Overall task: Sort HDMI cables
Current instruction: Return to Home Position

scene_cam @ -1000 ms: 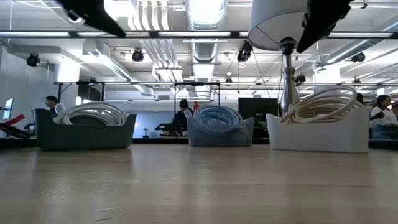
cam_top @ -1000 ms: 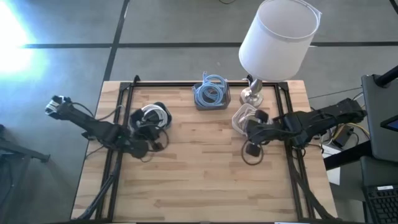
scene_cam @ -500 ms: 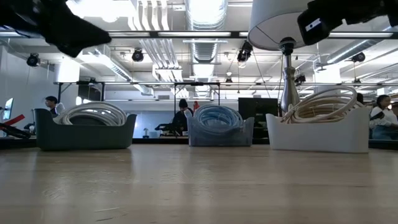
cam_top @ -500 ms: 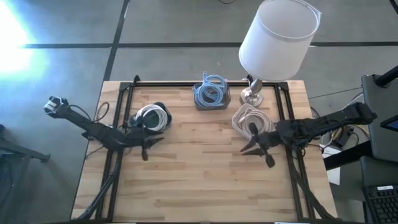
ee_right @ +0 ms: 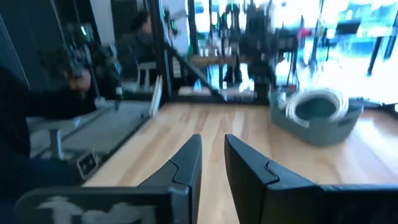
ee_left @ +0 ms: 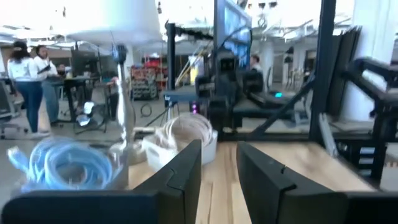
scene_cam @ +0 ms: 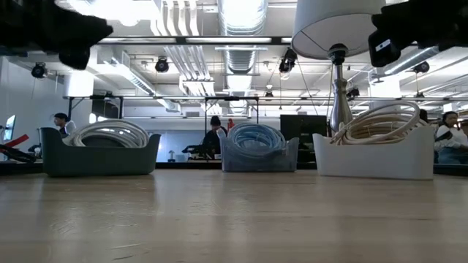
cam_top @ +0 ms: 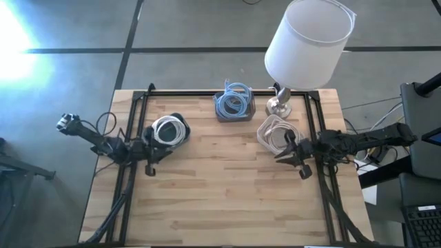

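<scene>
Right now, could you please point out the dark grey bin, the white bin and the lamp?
dark grey bin [scene_cam: 99,162]: low view, front wall.
white bin [scene_cam: 373,162]: low view, front wall.
lamp [cam_top: 306,48]: high view, white shade.

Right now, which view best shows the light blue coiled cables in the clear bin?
High view: the light blue coiled cables show from above, whole loops in the clear bin. Low view shows them edge-on over the rim; left wrist, partly; right wrist, not at all.

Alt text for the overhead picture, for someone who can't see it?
Three bins of coiled cables sit on a wooden table: white cables left, blue cables middle, beige cables right. The left gripper and right gripper hover nearby.
</scene>
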